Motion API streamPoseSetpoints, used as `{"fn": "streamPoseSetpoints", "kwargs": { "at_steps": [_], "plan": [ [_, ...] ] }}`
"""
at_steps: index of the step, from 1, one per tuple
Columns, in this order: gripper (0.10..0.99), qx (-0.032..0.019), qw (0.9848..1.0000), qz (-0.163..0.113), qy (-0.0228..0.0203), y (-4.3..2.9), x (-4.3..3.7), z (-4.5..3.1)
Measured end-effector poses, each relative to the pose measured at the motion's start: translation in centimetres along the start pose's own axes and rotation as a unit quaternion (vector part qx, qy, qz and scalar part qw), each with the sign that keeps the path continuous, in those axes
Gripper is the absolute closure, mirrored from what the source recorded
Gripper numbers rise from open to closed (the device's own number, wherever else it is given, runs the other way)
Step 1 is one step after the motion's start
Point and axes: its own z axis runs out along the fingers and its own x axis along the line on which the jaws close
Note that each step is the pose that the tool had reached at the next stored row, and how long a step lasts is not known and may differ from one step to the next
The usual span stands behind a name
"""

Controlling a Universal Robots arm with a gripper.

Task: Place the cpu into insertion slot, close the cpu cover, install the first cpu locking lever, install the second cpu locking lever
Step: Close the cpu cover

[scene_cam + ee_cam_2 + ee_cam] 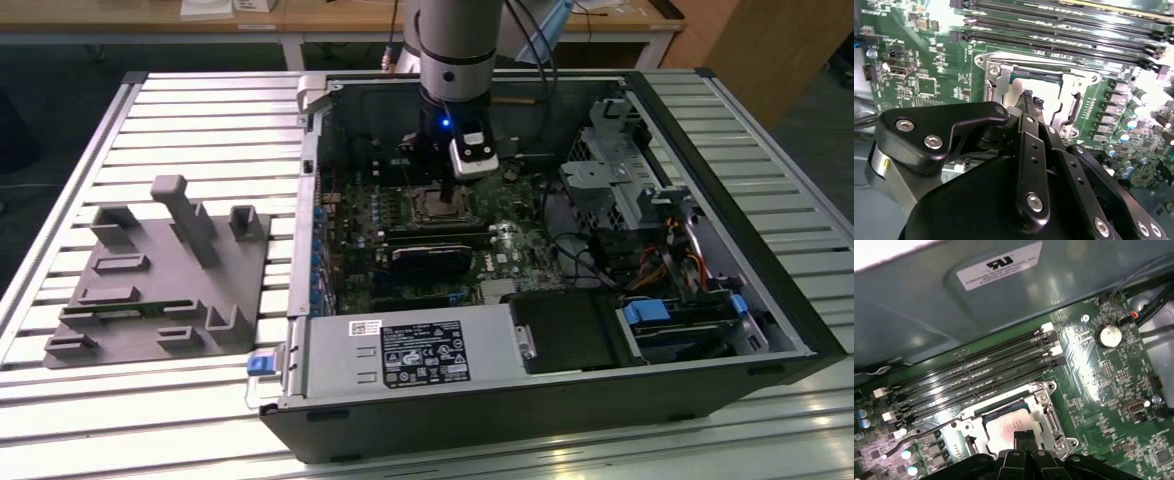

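First wrist view has the gripper (1025, 439) with its tips pressed together and nothing between them, right over the pale top of the cpu (1004, 427); whether they touch it is unclear. The cpu sits in the insertion slot (447, 210), with the cpu cover (1046, 412) flat around it. The green circuit board (1104, 390) lies inside an open computer case (534, 400) on a slatted metal table (200, 100). A white printed label (999, 265) is on the case wall.
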Motion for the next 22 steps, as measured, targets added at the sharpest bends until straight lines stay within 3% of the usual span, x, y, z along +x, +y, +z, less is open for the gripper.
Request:
{"fn": "streamPoseSetpoints", "kwargs": {
  "at_steps": [5, 11, 18, 22],
  "plan": [
    [0.98, -0.0036, 0.9995, -0.033, 0.0006, 0.0, 0.0, 0.11],
    [0.98, -0.0052, 0.9966, -0.082, 0.0026, -0.01, 0.03, 0.18],
    [0.98, -0.0057, 0.9954, -0.096, 0.0026, -0.35, 0.85, 0.15],
    [0.98, -0.006, 0.9947, -0.103, 0.0028, -0.38, 0.9, 0.07]
  ]
}}
